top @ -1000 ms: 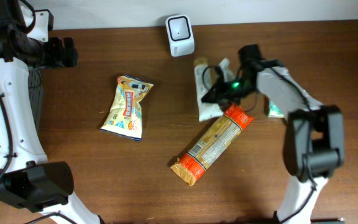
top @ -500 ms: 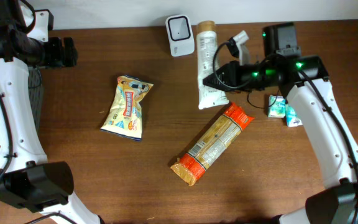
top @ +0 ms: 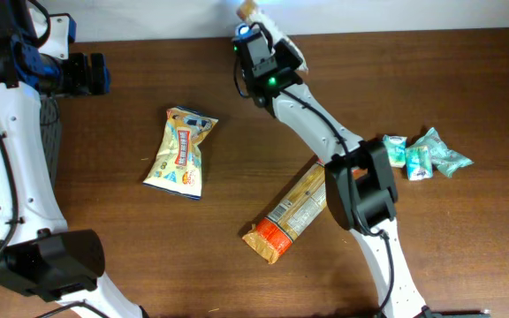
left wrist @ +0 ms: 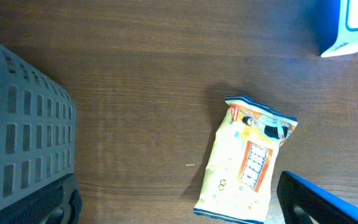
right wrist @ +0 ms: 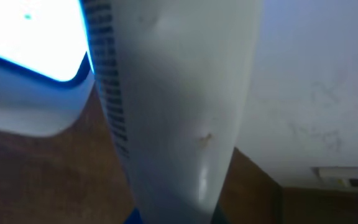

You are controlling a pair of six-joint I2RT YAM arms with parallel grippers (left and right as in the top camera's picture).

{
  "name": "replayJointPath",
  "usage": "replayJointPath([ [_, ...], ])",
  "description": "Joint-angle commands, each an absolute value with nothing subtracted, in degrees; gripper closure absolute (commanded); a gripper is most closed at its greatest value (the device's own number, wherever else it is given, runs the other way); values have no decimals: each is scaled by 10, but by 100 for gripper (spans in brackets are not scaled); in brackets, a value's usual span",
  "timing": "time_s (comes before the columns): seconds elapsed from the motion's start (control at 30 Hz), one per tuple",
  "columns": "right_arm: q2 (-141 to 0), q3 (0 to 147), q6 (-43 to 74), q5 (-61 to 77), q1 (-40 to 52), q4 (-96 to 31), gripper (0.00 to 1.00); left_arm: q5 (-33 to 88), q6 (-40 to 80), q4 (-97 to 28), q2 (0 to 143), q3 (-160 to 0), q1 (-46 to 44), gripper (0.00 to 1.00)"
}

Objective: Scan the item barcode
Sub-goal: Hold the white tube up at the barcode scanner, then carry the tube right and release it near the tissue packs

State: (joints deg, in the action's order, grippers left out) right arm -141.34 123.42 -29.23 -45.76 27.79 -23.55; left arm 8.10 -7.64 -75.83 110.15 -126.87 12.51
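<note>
Overhead camera: looks straight down from far off and covers the whole desk (top: 104, 230).
Left wrist camera: faces down from high up. The bag (left wrist: 247, 158) ahead of the left gripper (top: 95, 74) also shows overhead.
Right wrist camera: very close. The tube (right wrist: 173, 112) in the right gripper (top: 262, 44) fills the frame. The scanner (right wrist: 30, 56) beside the tube also shows in the left wrist view.

Mock shop checkout, barcode scanner (left wrist: 353, 28), snack bag (top: 180, 152) on wooden table (top: 104, 221), grey basket (left wrist: 17, 124)

The right arm (top: 316, 124) slants from the pasta pack (top: 281, 221) up to the scanner (left wrist: 353, 28), walling off the packets (top: 422, 157). Open table (top: 104, 221) lies round the snack bag (top: 181, 152), as far as the basket (left wrist: 17, 124) at the left.
</note>
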Motion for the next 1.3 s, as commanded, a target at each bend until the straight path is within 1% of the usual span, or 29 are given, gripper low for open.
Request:
replayJointPath([
  [0.0, -1400, 1237, -297, -506, 278, -222, 96, 81, -71, -758, 1099, -1273, 125, 1],
  [0.33, -1394, 1238, -294, -488, 286, -231, 96, 81, -71, -758, 1099, -1273, 126, 1],
  [0.37, -1388, 1238, -272, -483, 289, -234, 96, 81, -71, -758, 1099, -1273, 125, 1],
  [0.4, -1367, 1238, -223, -451, 293, -252, 96, 81, -71, -758, 1099, -1273, 125, 1],
  [0.47, -1324, 1238, -184, -368, 296, -314, 96, 81, -71, -758, 1099, -1273, 125, 1],
  [0.5, -1275, 1238, -130, -287, 296, -381, 96, 81, -71, -758, 1099, -1273, 125, 1],
  [0.53, -1247, 1238, -109, -236, 295, -418, 96, 81, -71, -758, 1099, -1273, 125, 1],
  [0.57, -1185, 1238, -70, -131, 295, -498, 96, 81, -71, -758, 1099, -1273, 125, 1],
  [0.6, -1162, 1238, -51, -95, 295, -527, 96, 81, -71, -758, 1099, -1273, 126, 1],
  [0.67, -1075, 1238, 3, -8, 286, -612, 96, 81, -71, -758, 1099, -1273, 126, 1],
  [0.77, -951, 1238, 42, 11, 237, -741, 96, 81, -71, -758, 1099, -1273, 125, 1],
  [0.83, -907, 1238, 62, 5, 185, -797, 96, 81, -71, -758, 1099, -1273, 125, 1],
  [0.9, -897, 1238, 65, 2, 119, -840, 96, 81, -71, -758, 1099, -1273, 125, 1],
  [0.93, -903, 1237, 65, 2, 70, -865, 96, 81, -71, -758, 1099, -1273, 125, 1],
  [1.07, -961, 1232, 62, 2, -35, -932, 96, 81, -71, -758, 1099, -1273, 125, 1],
  [1.13, -1005, 1212, 47, 3, -57, -946, 96, 81, -71, -758, 1099, -1273, 125, 1],
  [1.27, -1073, 1140, 47, 2, -58, -927, 96, 81, -71, -758, 1099, -1273, 125, 1],
])
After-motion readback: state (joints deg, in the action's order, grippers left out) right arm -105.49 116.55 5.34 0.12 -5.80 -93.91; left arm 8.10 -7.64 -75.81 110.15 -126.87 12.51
